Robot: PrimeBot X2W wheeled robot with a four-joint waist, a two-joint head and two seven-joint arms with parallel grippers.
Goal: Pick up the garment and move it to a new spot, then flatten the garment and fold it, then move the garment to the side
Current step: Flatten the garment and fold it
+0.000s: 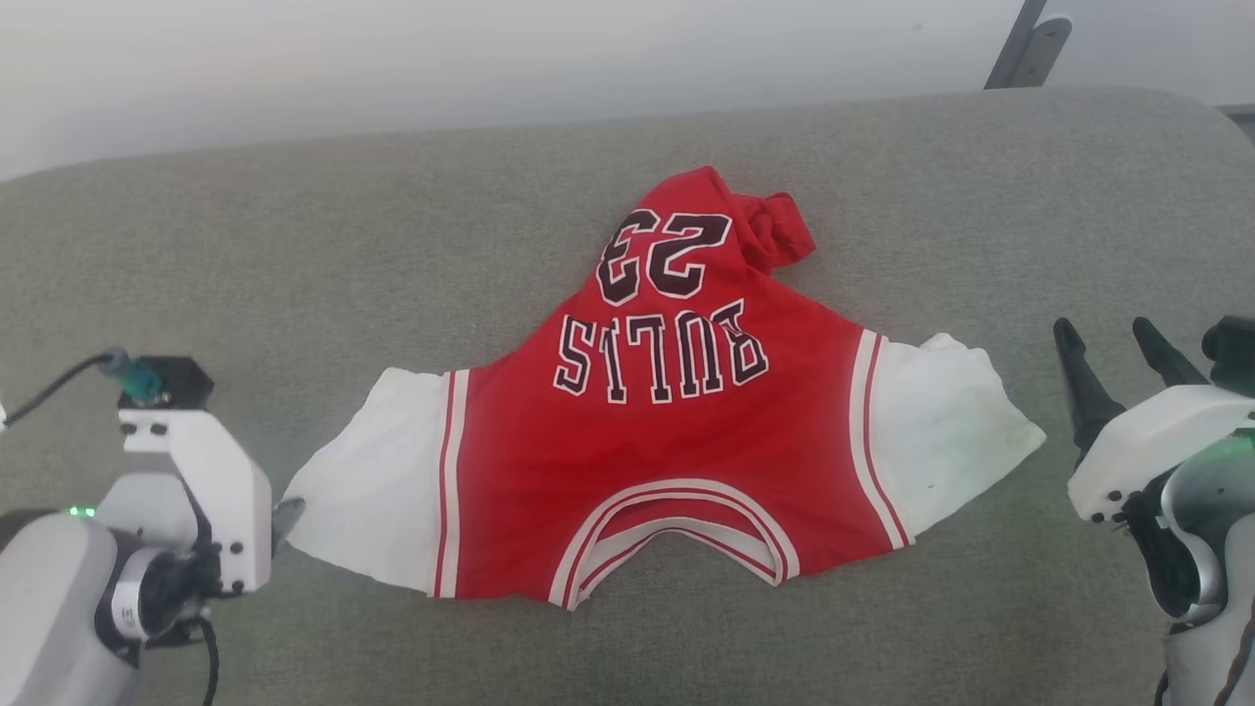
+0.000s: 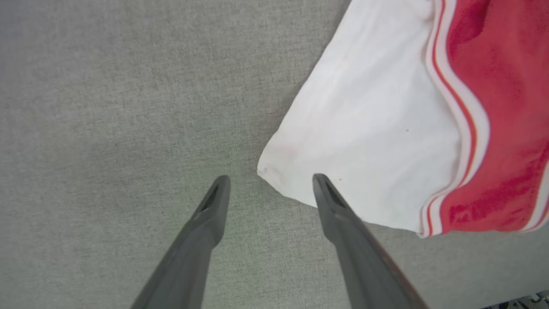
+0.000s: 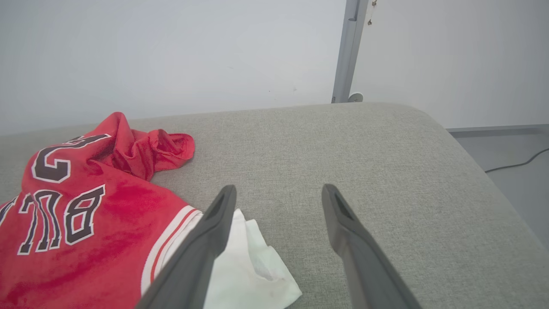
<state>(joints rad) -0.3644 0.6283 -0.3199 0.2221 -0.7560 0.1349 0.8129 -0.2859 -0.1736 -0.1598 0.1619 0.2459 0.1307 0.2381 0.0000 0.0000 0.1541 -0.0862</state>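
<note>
The grey cushion (image 1: 294, 245) runs under and ahead of both tools. The garment (image 1: 677, 431) lies on it between them, neckline nearest the robot and lettering face up. Its shoulders are spread, but its far hem (image 1: 775, 230) is bunched into a red knot, well ahead of either gripper and inward of the right one.

The left gripper (image 2: 269, 182) has its fingers spread and holds nothing. The white sleeve corner (image 2: 266, 169) sits just ahead of the gap between the tips (whether one finger brushes the cloth I cannot tell). The right gripper (image 3: 279, 193) is likewise spread wide and empty, with the other white sleeve (image 3: 257, 257) passing beneath its left finger and bare cushion ahead.

This looks like the flattening step, part done. The next move likely calls for closing both grippers on the white sleeve corners before any fold.
</note>
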